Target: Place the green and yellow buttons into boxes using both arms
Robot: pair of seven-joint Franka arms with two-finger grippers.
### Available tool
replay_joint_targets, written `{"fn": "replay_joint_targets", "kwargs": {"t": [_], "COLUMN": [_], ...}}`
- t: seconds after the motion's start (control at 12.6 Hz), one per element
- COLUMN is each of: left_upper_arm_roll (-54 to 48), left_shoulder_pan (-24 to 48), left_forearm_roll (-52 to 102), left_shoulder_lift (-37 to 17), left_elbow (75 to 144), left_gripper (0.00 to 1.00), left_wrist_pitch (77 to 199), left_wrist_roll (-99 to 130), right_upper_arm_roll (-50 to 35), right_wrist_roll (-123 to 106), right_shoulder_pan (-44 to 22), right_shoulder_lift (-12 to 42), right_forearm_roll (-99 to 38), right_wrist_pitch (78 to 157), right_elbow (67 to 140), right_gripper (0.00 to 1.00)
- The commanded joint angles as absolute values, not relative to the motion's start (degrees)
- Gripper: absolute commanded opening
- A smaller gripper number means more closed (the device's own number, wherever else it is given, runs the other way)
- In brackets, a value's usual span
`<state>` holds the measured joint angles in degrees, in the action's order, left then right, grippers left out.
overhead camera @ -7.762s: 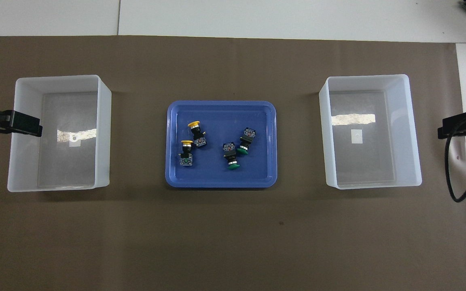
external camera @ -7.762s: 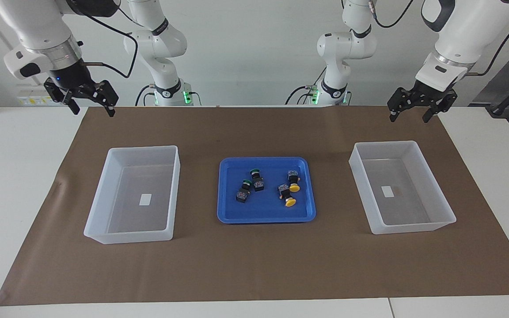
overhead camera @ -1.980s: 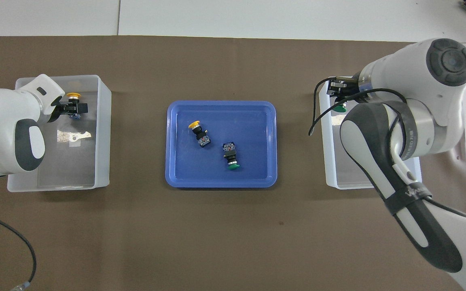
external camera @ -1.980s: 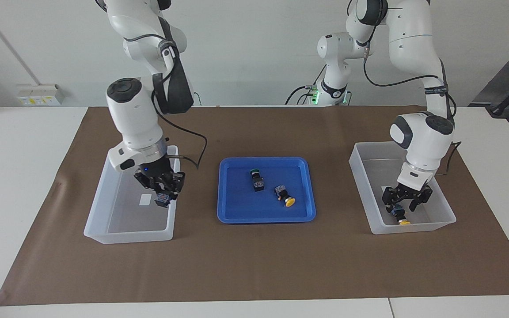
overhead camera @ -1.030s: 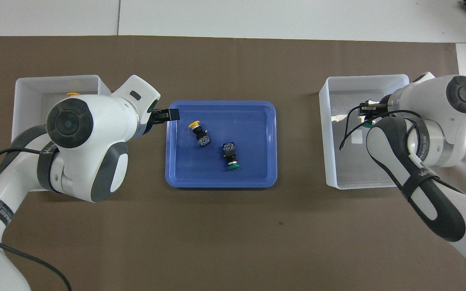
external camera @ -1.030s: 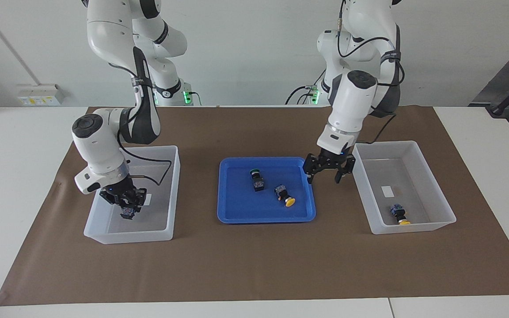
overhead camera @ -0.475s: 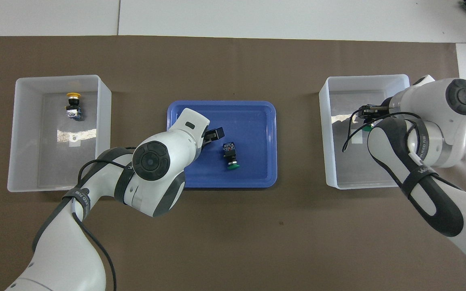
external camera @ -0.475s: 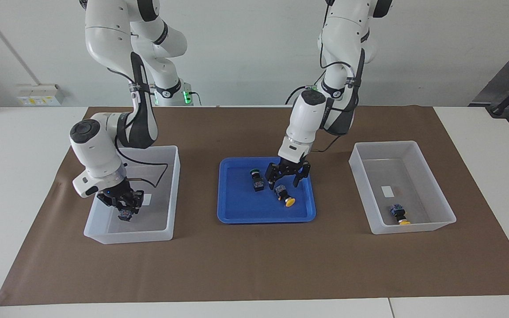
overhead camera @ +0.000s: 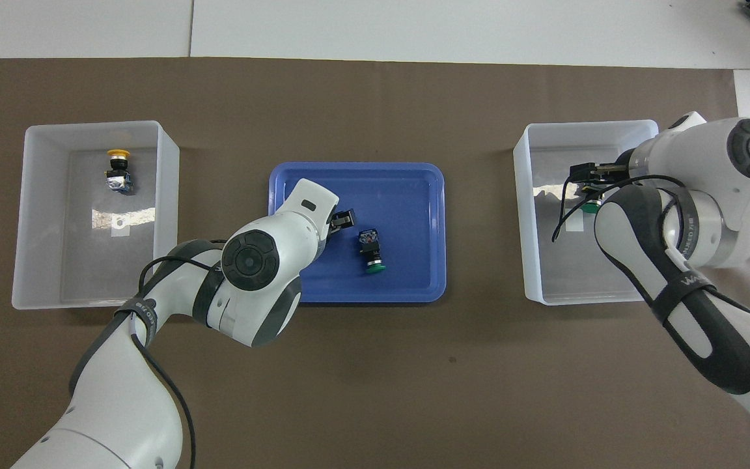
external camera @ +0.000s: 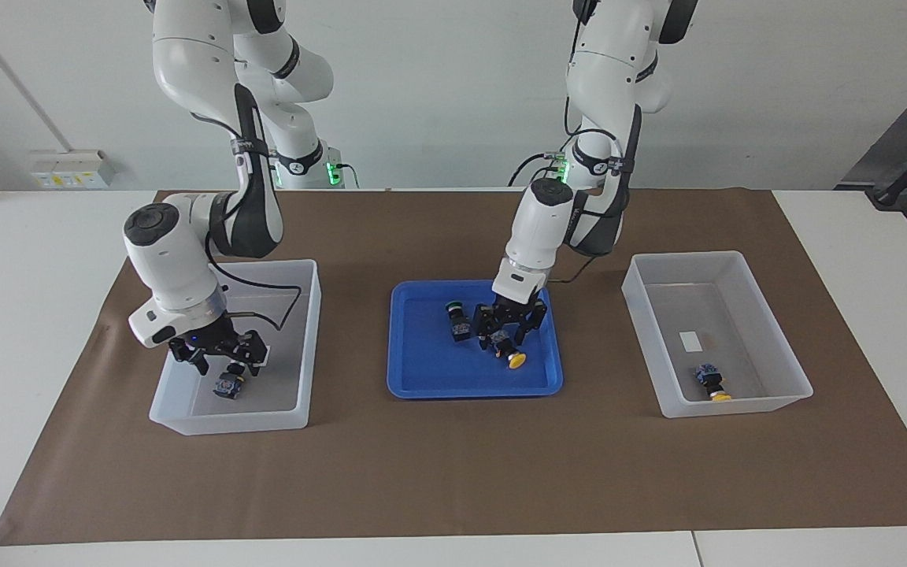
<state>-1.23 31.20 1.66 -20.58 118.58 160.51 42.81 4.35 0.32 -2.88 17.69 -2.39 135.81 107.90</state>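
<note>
Left end effector point(external camera: 510, 324) is down in the shallow blue plastic tray point(external camera: 422, 390) mid-bench, straddling the black body of a yellow-capped push-button switch point(external camera: 507, 346). That switch lies on its side, cap pointing away from the robots. The end effector is not clamped on it, merely around it.

Second item in the tray is a green-capped black push-button switch point(external camera: 457, 321), just beside the left end effector toward the right arm's end and not touched.

Right end effector point(external camera: 217, 361) is inside the translucent white plastic bin point(external camera: 310, 331) at the right arm's end, jaws apart. Another green-capped switch point(external camera: 227, 386) lies on that bin's floor directly under it, released.

The matching translucent white bin point(external camera: 737, 257) at the left arm's end holds the other yellow-capped switch point(external camera: 712, 383), lying in the part farther from the robots.

Both bins and the tray sit on a brown paper mat point(external camera: 453, 472) over the white bench point(external camera: 28, 315).
</note>
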Motion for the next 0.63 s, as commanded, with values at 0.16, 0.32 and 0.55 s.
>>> {"fn": "replay_joint_targets", "kwargs": {"t": [0.16, 0.32, 0.55], "left_upper_arm_roll": [-0.09, 0.09, -0.09], "left_shoulder_pan": [31.38, 29.19, 23.32], "left_forearm_roll": [2.02, 2.02, 1.93], "left_shoulder_lift": [-17.77, -13.91, -8.10], "left_elbow": [119.36, 119.18, 117.87], "left_gripper": [0.00, 0.00, 0.00], "left_wrist_pitch": [158.65, 154.45, 145.58], "left_wrist_roll": [42.72, 40.45, 33.25], "right_upper_arm_roll": [3.69, 3.69, 3.69], "right_wrist_roll": [1.21, 6.13, 10.79], "right_shoulder_pan": [-5.17, -8.68, -15.62], "right_shoulder_lift": [11.78, 10.90, 11.16], "right_forearm_roll": [-3.52, -3.52, -3.52], "right_wrist_pitch": [127.19, 125.95, 127.53], "right_elbow": [105.74, 105.03, 104.33], "right_gripper": [1.00, 1.00, 1.00]}}
